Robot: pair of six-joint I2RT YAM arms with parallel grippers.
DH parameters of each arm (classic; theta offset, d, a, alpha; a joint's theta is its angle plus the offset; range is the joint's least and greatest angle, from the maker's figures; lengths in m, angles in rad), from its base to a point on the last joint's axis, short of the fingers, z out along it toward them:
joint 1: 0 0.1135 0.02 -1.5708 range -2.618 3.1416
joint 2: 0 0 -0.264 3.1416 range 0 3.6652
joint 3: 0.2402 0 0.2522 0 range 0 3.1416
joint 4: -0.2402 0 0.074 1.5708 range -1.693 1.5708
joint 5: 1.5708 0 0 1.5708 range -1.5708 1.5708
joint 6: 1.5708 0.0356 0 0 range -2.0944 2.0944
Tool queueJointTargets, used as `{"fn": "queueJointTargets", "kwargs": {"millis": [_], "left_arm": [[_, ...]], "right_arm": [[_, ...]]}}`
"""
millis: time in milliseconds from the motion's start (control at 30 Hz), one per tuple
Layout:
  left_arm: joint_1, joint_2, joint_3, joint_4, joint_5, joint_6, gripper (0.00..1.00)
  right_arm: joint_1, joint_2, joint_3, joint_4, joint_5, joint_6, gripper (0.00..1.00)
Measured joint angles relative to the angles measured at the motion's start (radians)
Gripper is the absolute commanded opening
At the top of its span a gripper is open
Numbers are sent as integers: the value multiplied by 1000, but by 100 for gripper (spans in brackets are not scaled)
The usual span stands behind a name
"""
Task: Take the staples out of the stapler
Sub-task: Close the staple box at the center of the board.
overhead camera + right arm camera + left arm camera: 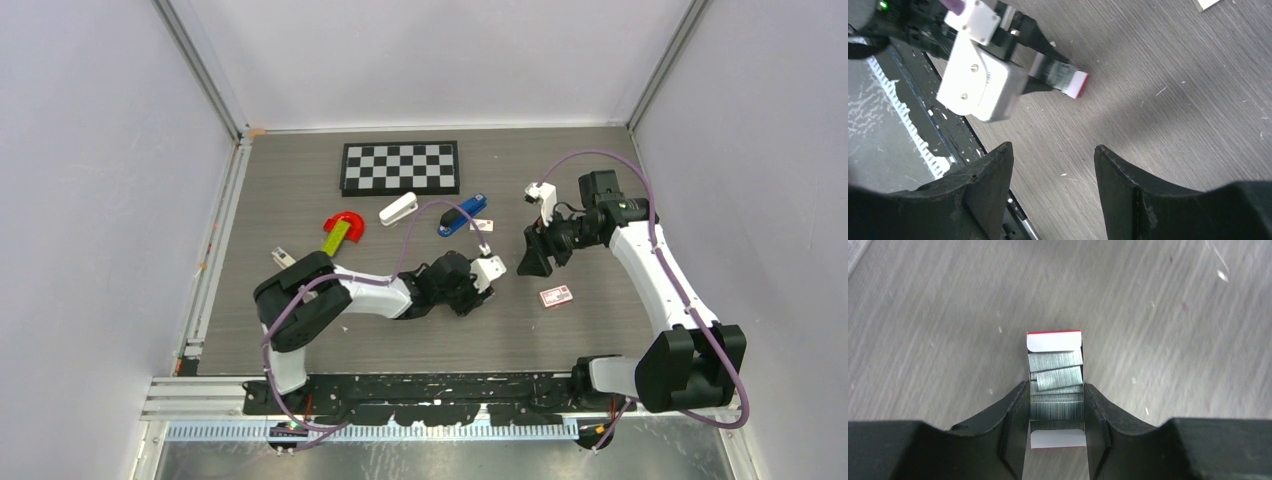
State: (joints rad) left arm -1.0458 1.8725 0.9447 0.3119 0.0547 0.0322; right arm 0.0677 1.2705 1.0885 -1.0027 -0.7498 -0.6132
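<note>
Left gripper fingers nearest the lens in the left wrist view, closed narrow against both long sides of a small open red-and-white tray. The tray is packed with silver staples in loose, slightly skewed strips. Can't tell whether the tray touches the table or hangs just over it. Right gripper is partly open with nothing between the fingers, above bare tabletop, facing the left gripper from close by. Blue stapler lies on the table beyond the left gripper and apart from both grippers, just in front of the checkerboard, with a white stapler to its left. A closed red-and-white box sits near the right arm.
</note>
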Motion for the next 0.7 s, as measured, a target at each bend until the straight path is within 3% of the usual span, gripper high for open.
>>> {"fn": "queueJointTargets", "kwargs": {"millis": [300, 700], "left_arm": [[0, -174, -212, 12, 62, 52, 29], [0, -238, -300, 47, 89, 65, 29]], "right_arm": [[0, 16, 31, -113, 0, -190, 65], [-3, 24, 1, -267, 82, -729, 77]]}}
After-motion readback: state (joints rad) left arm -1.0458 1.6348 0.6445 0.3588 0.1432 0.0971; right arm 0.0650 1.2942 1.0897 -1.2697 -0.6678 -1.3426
